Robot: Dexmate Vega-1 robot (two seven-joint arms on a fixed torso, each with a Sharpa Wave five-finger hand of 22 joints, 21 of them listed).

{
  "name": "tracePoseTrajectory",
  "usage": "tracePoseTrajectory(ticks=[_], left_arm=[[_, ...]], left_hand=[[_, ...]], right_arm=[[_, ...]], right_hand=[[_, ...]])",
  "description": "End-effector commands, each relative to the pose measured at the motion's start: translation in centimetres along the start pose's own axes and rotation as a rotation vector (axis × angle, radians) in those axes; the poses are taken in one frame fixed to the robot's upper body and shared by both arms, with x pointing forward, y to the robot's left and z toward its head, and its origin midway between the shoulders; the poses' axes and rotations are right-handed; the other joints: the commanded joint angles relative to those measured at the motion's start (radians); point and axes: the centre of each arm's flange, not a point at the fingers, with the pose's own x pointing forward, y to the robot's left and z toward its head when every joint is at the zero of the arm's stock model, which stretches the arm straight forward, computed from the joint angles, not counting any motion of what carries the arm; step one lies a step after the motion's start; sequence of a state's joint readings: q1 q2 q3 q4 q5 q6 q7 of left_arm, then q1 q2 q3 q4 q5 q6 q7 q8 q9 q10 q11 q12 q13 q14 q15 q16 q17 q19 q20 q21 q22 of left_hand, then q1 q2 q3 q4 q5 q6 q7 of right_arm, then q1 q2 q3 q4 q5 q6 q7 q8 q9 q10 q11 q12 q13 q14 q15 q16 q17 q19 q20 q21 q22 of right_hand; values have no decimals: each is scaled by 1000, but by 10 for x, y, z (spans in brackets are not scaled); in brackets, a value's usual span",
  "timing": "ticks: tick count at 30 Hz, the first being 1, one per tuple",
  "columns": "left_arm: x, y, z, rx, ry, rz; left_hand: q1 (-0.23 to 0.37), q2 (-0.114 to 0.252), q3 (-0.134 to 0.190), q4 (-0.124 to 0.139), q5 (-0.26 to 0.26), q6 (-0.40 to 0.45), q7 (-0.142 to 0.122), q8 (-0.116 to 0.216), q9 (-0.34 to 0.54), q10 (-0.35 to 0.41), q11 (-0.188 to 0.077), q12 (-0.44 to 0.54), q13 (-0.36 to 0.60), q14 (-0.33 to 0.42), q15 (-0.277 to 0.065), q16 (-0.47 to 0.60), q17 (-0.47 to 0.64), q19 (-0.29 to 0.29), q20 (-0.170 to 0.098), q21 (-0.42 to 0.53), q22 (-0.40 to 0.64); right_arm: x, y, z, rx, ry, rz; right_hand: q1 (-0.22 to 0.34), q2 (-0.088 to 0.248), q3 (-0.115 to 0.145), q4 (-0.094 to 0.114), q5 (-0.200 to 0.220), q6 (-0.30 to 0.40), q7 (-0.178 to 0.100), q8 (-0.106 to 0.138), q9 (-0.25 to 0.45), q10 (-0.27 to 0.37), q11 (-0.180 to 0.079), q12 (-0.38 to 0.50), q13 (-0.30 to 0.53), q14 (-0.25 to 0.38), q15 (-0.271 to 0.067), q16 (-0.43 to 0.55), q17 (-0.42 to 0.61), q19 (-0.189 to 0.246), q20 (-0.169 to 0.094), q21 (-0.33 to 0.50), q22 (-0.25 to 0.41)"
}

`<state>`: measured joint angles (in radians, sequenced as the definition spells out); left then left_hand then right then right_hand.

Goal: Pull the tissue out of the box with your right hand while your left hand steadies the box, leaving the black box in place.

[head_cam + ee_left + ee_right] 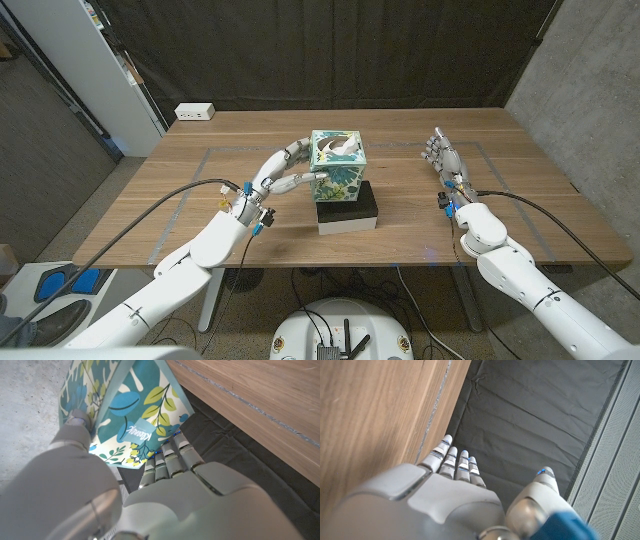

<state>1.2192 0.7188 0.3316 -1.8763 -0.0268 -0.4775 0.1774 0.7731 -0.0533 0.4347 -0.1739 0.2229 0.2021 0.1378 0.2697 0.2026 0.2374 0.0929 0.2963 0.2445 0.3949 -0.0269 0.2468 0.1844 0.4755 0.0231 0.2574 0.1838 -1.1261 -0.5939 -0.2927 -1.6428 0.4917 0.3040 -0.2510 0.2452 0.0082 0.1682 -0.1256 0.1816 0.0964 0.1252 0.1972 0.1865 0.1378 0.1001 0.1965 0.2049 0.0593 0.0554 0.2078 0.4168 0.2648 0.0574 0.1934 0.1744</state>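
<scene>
Left hand [283, 172] clasps the floral tissue box [338, 166], fingers spread along its side, in the air above the black box [347, 210] at table centre. Its white tissue [340, 147], apparently protruding from the top opening, is light, soft and tearable: pinch the tuft. Right hand [443, 158] stands well apart, fingers extended, empty.

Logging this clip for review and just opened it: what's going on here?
A two-armed robot works at a wooden table. Its left robot hand grips the side of a teal, leaf-patterned cardboard tissue box, which it holds up above a flat black box. White tissue pokes from the top, untouched. The right robot hand is open, fingers apart, off to the side of the box and holding nothing, so the pull has not started.
</scene>
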Motion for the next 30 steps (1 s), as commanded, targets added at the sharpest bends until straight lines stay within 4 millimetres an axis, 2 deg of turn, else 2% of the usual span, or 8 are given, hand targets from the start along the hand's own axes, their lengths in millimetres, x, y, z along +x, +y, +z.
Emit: tracePoseTrajectory(ticks=[1,11,21,30], left_arm=[[3,10,17,-42,15,-9],[1,11,17,-37,24,21],[3,11,16,-29,28,21],[5,10,16,-40,22,12]], left_hand=[[35,39,1,4,4,9,47,1,2,11,-3,6,2,7,0,0,2,31,-25,6,5],[34,38,-3,6,5,17,48,1,2,18,-2,7,4,15,2,1,2,34,-23,6,5],[36,40,-7,6,6,24,46,0,2,22,-2,7,5,20,0,0,2,38,-24,7,6],[37,40,-9,6,7,26,44,-2,2,21,-4,5,6,18,0,-3,2,38,-26,6,6]], right_arm=[[5,2,4,4,-2,18],[8,2,10,-6,-26,13],[-7,3,8,-1,-25,26],[-23,4,8,14,-38,16]], right_hand=[[-6,1,2,-6,1,1,1,1,3,3,2,8,0,2,7,9,2,1,3,4,2],[-7,2,2,-7,1,2,1,1,3,4,1,8,0,4,7,11,1,3,3,4,2],[-6,4,3,-7,2,-3,8,-1,3,2,-1,7,0,6,5,12,0,18,-11,10,2],[-5,5,4,-8,2,-3,12,0,3,5,3,9,0,10,4,14,-1,21,-13,10,2]])
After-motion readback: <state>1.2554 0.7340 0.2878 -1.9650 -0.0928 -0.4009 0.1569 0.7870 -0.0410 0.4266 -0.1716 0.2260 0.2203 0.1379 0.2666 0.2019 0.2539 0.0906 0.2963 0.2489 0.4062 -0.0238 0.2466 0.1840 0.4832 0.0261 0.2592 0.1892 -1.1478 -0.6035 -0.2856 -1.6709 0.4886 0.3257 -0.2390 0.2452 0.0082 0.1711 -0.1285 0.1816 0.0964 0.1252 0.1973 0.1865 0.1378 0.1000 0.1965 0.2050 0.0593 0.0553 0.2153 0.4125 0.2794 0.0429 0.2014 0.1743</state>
